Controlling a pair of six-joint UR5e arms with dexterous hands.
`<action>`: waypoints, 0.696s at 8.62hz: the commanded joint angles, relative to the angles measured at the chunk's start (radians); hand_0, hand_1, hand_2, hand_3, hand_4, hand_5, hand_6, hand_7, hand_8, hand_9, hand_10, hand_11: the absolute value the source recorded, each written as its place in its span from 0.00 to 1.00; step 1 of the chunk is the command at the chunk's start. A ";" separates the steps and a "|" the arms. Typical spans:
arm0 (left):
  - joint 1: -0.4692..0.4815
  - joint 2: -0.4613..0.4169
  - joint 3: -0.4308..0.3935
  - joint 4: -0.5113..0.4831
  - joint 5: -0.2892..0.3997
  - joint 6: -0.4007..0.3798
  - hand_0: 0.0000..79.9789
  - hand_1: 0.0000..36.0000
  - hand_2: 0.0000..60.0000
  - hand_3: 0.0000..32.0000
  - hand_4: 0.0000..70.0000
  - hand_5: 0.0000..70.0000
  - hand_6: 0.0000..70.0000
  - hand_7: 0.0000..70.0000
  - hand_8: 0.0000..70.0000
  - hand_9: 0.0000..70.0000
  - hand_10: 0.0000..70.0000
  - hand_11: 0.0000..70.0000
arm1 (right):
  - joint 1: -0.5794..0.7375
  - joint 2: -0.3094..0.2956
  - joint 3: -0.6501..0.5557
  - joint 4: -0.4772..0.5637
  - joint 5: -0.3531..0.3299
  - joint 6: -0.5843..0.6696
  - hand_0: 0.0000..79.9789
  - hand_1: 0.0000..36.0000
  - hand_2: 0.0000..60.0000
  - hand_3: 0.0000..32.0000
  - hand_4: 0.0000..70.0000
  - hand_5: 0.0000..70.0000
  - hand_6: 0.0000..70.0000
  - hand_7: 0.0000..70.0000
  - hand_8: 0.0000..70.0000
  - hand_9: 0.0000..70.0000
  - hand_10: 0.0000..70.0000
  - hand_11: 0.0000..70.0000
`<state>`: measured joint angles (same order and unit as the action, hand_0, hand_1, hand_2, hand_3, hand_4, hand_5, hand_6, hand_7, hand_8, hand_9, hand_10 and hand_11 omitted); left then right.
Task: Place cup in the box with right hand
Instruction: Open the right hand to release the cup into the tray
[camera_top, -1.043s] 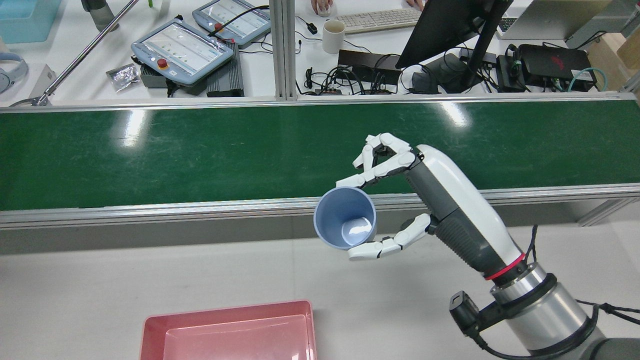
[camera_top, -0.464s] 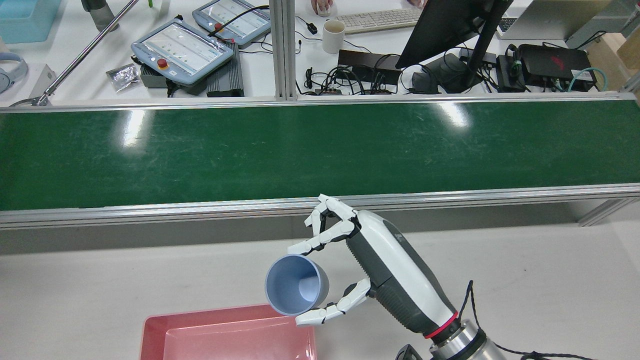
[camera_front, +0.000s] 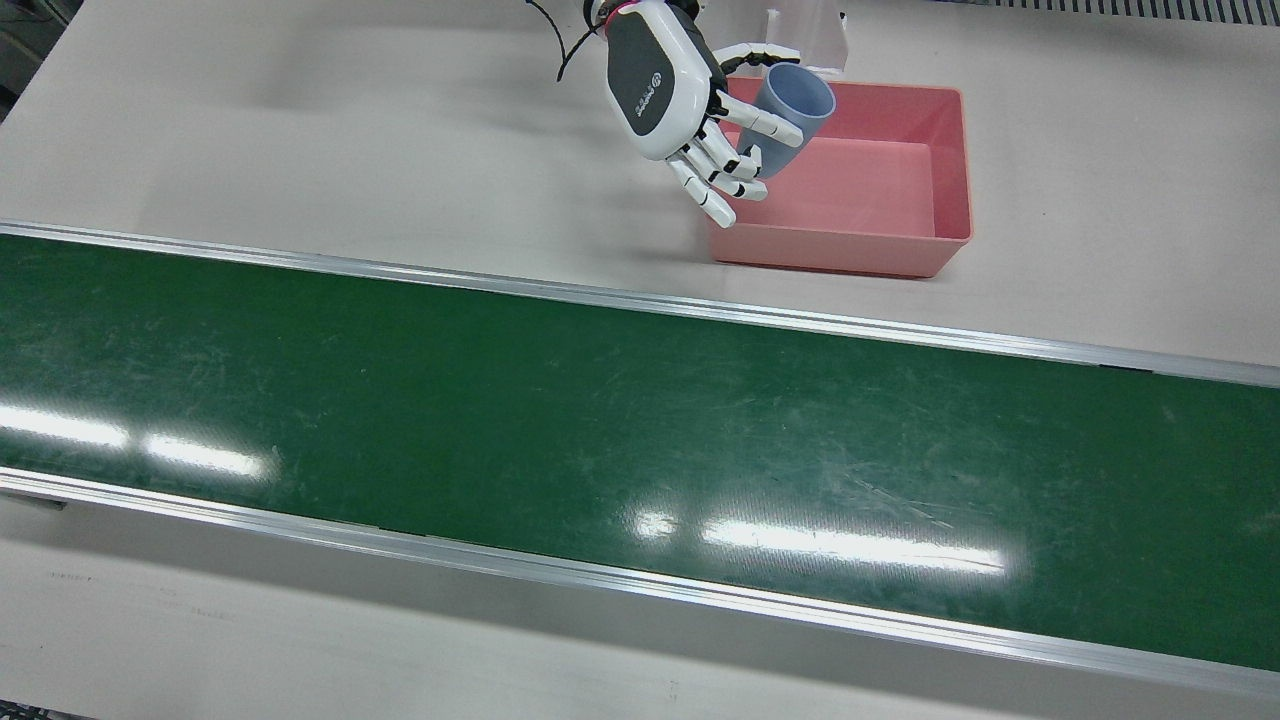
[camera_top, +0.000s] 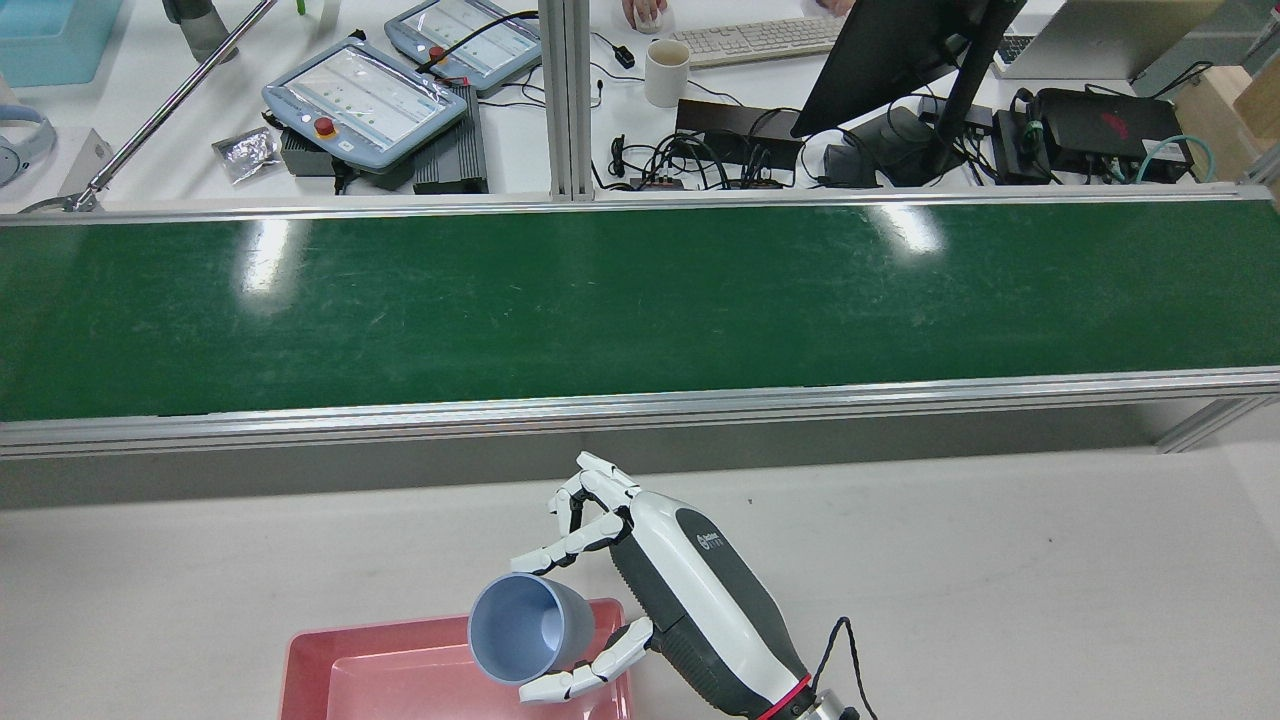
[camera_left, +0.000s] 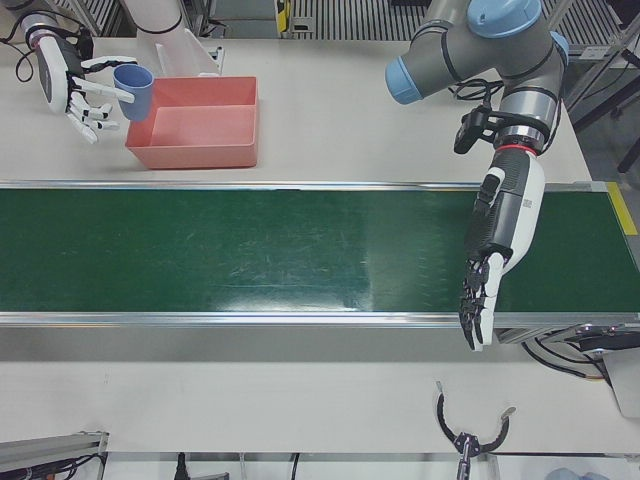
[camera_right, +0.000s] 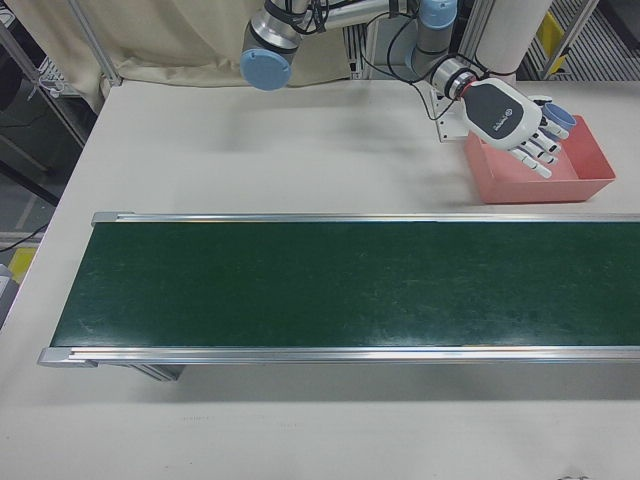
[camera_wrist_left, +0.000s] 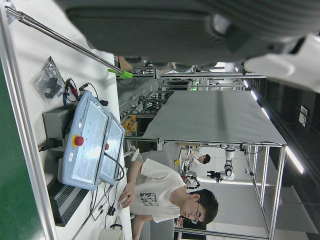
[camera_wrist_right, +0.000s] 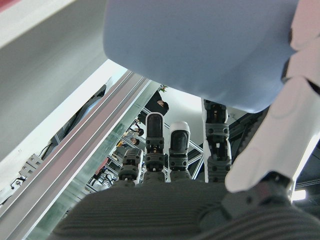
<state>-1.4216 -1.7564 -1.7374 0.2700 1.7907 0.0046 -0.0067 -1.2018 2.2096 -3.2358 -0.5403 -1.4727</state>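
My right hand (camera_top: 655, 585) is shut on a light blue cup (camera_top: 525, 630), pinched between thumb and fingers and tilted on its side. It holds the cup above the corner of the pink box (camera_top: 400, 655) nearest the hand. In the front view the hand (camera_front: 670, 95) holds the cup (camera_front: 797, 110) over the box's (camera_front: 950, 170) upper left corner. In the left-front view the cup (camera_left: 135, 88) hangs at the box's (camera_left: 215, 135) left end. My left hand (camera_left: 495, 240) hangs open, fingers nearly level, over the belt's right part, holding nothing.
The green conveyor belt (camera_top: 640, 300) with aluminium rails runs across the table between the box and the operators' desk. That desk holds teach pendants (camera_top: 365, 95), a mug (camera_top: 666, 70) and a monitor (camera_top: 890, 55). Bare grey tabletop (camera_top: 1000, 560) lies beside the box.
My right hand has carried the cup back from the belt's near rail toward the robot and leftward in the rear view, lowering it to the pink box's corner.
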 joint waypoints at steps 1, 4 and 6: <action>0.000 0.000 0.001 0.000 -0.001 0.000 0.00 0.00 0.00 0.00 0.00 0.00 0.00 0.00 0.00 0.00 0.00 0.00 | -0.019 0.025 -0.018 0.004 0.029 0.002 0.00 0.00 0.24 0.00 1.00 0.00 0.17 0.84 0.18 0.36 0.02 0.00; 0.001 0.000 -0.001 0.000 -0.001 0.000 0.00 0.00 0.00 0.00 0.00 0.00 0.00 0.00 0.00 0.00 0.00 0.00 | -0.019 0.025 -0.016 0.004 0.029 0.005 0.00 0.00 0.48 0.00 0.94 0.00 0.11 0.57 0.11 0.24 0.00 0.00; 0.001 0.000 0.001 0.000 -0.001 0.000 0.00 0.00 0.00 0.00 0.00 0.00 0.00 0.00 0.00 0.00 0.00 0.00 | 0.026 -0.101 0.101 -0.001 0.026 0.101 0.00 0.00 0.38 0.00 0.85 0.00 0.10 0.58 0.11 0.24 0.00 0.00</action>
<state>-1.4209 -1.7564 -1.7368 0.2700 1.7901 0.0046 -0.0228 -1.1856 2.2039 -3.2321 -0.5115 -1.4584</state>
